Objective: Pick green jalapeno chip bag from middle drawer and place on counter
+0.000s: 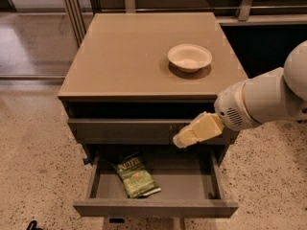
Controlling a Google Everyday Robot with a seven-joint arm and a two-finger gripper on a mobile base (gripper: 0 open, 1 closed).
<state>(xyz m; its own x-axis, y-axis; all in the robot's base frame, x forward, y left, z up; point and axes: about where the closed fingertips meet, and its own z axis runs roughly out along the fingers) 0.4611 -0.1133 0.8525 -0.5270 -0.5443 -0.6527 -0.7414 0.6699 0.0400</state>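
The green jalapeno chip bag [135,176] lies flat in the left half of the open middle drawer [156,207], its white lettering facing up. The drawer is pulled out under the cabinet's upper drawer front. The tan counter [124,56] tops the cabinet. My gripper [184,138] is on the end of the white arm that comes in from the right. It hangs in front of the upper drawer front, above the right half of the open drawer and to the upper right of the bag. It holds nothing.
A white bowl [189,56] sits on the right part of the counter. The upper drawer front [120,128] is closed. Speckled floor surrounds the cabinet. Metal rails and a dark unit stand behind and to the right.
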